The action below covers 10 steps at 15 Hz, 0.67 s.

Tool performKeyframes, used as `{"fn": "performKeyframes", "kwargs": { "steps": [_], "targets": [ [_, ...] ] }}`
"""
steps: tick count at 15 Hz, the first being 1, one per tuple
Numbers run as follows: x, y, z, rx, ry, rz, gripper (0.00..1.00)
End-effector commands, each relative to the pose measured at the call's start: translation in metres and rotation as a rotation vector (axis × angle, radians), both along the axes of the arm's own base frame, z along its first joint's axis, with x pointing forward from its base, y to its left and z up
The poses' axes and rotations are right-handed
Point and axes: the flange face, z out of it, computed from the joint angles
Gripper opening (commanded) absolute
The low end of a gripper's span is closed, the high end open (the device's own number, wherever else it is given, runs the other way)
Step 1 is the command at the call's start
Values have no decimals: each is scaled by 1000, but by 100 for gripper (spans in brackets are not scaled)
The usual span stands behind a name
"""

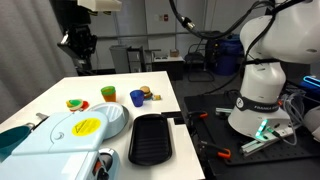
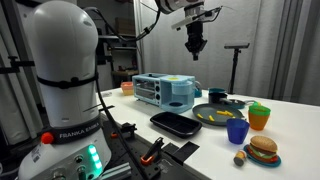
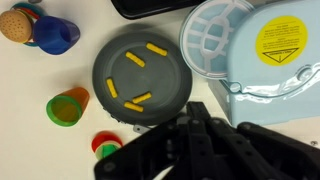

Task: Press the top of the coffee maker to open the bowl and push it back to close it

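Note:
The coffee maker (image 1: 60, 135) is a large rounded pale blue-white appliance with a yellow oval label (image 1: 87, 126), standing at the near left of the white table. It also shows in an exterior view (image 2: 165, 90) and in the wrist view (image 3: 270, 55). A round white gridded part (image 3: 215, 35) sits at its end. My gripper (image 1: 78, 45) hangs high above the table and touches nothing. It shows in both exterior views (image 2: 195, 45). In the wrist view its black fingers (image 3: 195, 112) look closed together and empty, beside the coffee maker.
A grey plate (image 3: 110, 60) with yellow pieces lies next to the coffee maker. A black tray (image 1: 152, 138) lies beside the plate. A blue cup (image 3: 55, 33), a green cup (image 3: 68, 105) and a toy burger (image 3: 15, 25) stand further out.

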Motion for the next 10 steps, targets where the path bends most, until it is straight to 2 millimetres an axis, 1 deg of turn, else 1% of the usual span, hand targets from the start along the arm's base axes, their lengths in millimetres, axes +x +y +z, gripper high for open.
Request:
{"fn": "performKeyframes", "kwargs": {
  "steps": [1, 4, 10],
  "targets": [
    [19, -7, -13, 51, 11, -52, 0],
    [24, -11, -25, 73, 25, -74, 0],
    [28, -21, -43, 90, 48, -107, 0]
  ]
}}
